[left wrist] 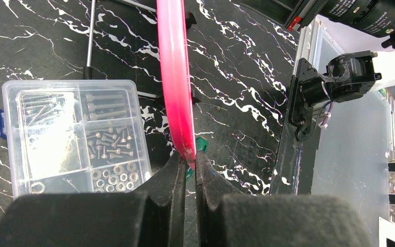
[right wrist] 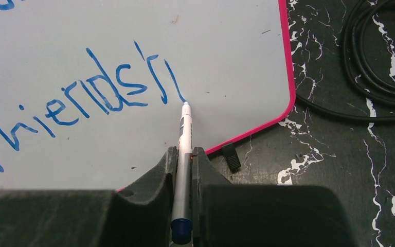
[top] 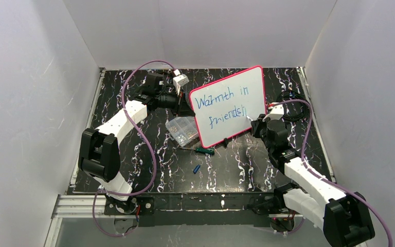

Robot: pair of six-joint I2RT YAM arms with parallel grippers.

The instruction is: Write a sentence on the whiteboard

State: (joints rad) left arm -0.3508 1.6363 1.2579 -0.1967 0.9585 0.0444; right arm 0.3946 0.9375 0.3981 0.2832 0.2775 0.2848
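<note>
The whiteboard [top: 236, 87] with a pink-red rim stands tilted at the table's middle back. The blue sentence [top: 221, 105] on it reads "Warmth in" over "friendsh"; the lower line shows close up in the right wrist view [right wrist: 82, 98]. My left gripper [top: 184, 107] is shut on the board's left rim [left wrist: 177, 92], seen edge-on in the left wrist view between the fingertips [left wrist: 189, 157]. My right gripper [top: 257, 123] is shut on a white marker [right wrist: 184, 149] with a blue end. Its tip touches the board at the foot of the last stroke.
A clear compartment box [top: 181, 128] of screws and nuts lies left of the board, also in the left wrist view [left wrist: 72, 134]. A green-handled screwdriver [top: 204, 151] and a small blue cap [top: 196, 169] lie in front. Black cable [right wrist: 375, 67] coils at the right.
</note>
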